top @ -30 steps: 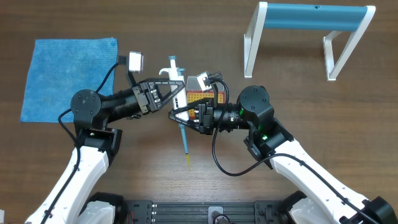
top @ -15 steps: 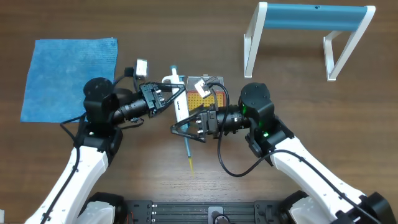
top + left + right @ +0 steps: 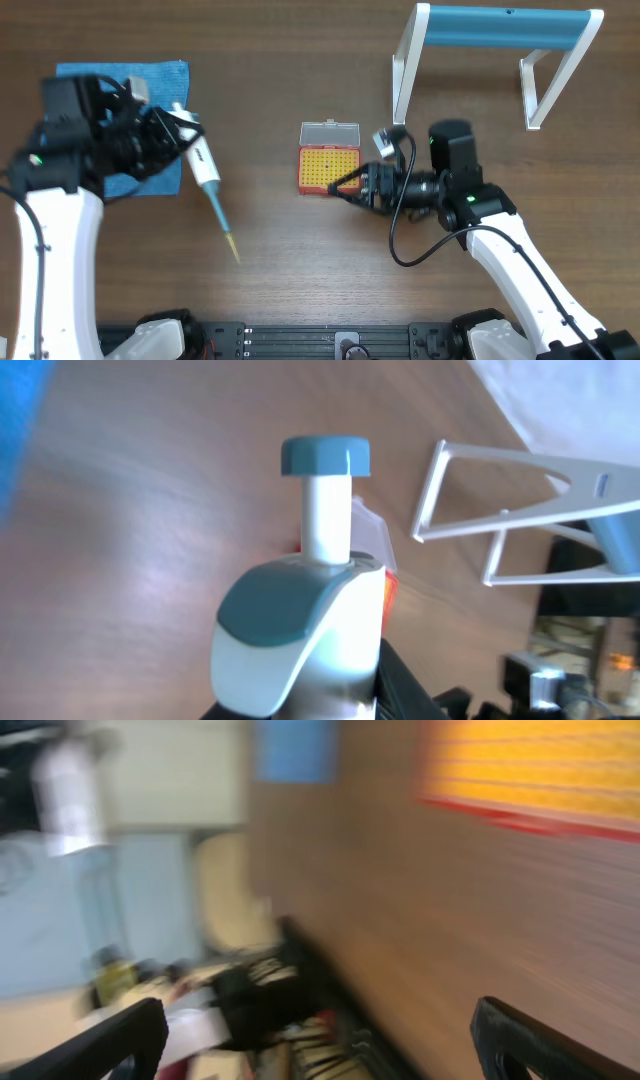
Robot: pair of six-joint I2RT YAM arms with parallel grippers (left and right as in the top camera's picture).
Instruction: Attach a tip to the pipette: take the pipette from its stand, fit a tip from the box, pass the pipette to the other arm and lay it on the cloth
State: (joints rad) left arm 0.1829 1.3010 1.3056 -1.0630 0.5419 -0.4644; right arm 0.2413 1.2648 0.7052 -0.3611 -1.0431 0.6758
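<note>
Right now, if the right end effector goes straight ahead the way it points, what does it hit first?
Most likely nothing close by; the right end effector points over the tip box toward the cloth side, though height is unclear.

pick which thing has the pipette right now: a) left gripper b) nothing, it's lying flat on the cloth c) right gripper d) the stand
a: the left gripper is shut on the pipette by the right edge of the cloth, with its yellow tip pointing away from the cloth, while the right gripper sits open with nothing in it next to the tip box.
</note>
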